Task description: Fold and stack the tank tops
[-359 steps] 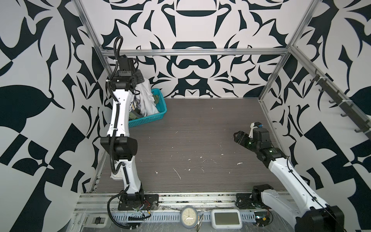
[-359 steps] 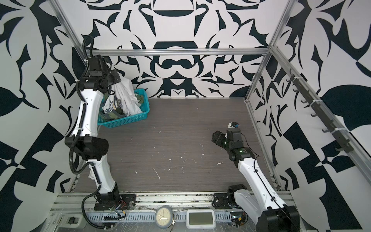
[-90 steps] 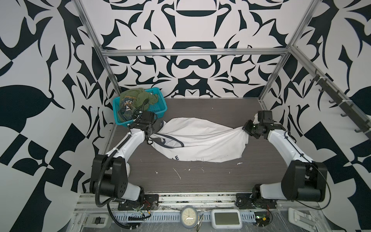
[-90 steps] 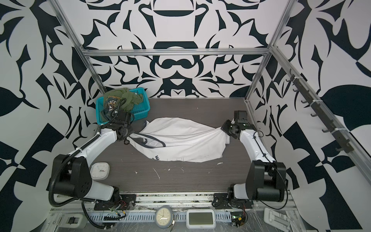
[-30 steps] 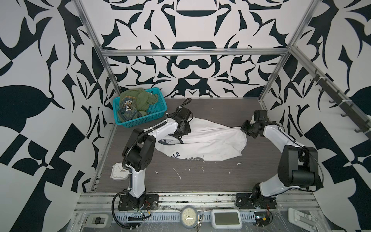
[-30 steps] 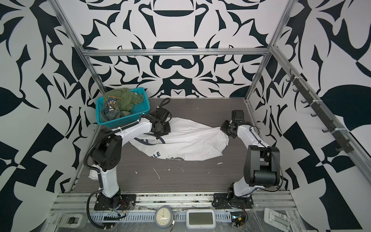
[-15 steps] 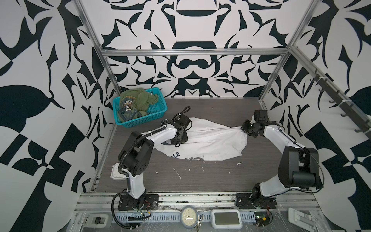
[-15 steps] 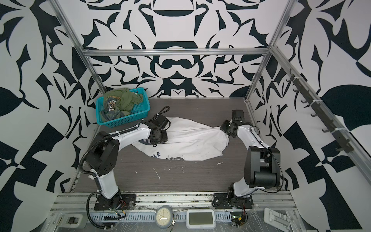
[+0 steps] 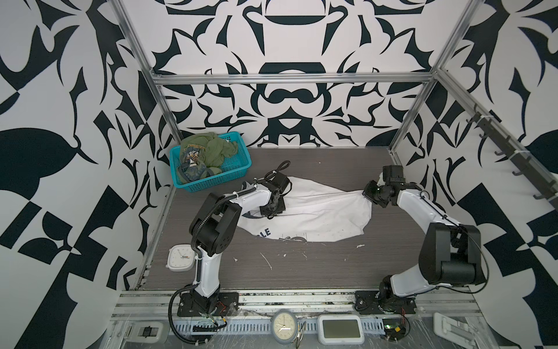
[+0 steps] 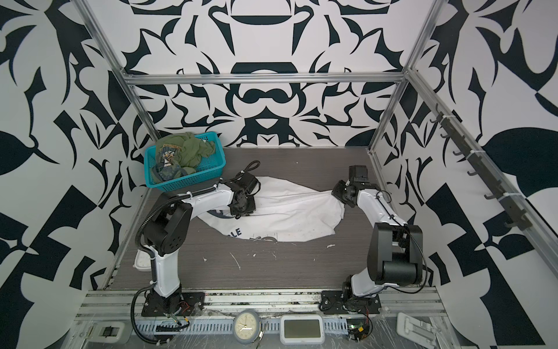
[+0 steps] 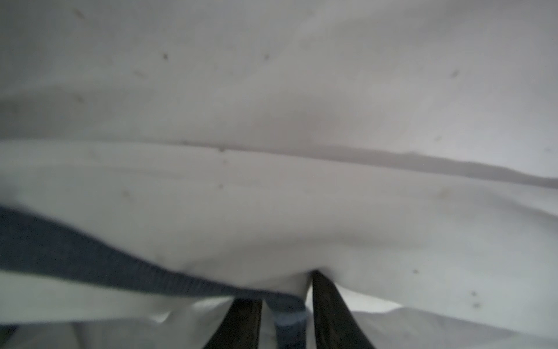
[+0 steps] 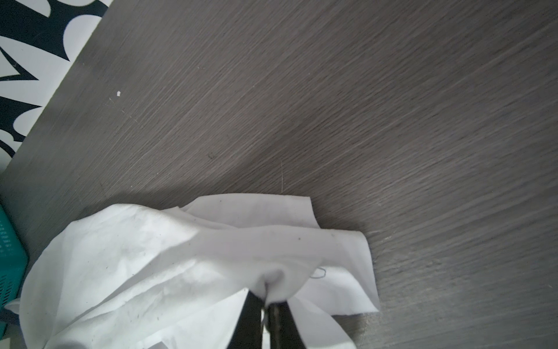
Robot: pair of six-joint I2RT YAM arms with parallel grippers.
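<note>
The white tank top lies rumpled across the middle of the counter, drawn out between the two arms. The left gripper sits low on the end of the top nearer the teal basket. In the left wrist view its jaws are closing around the navy trim of the top. The right gripper is at the opposite end, its jaws pressed together on a fold of the white hem. The olive tank top sits bunched in the basket at the far left corner, apart from the white one.
</note>
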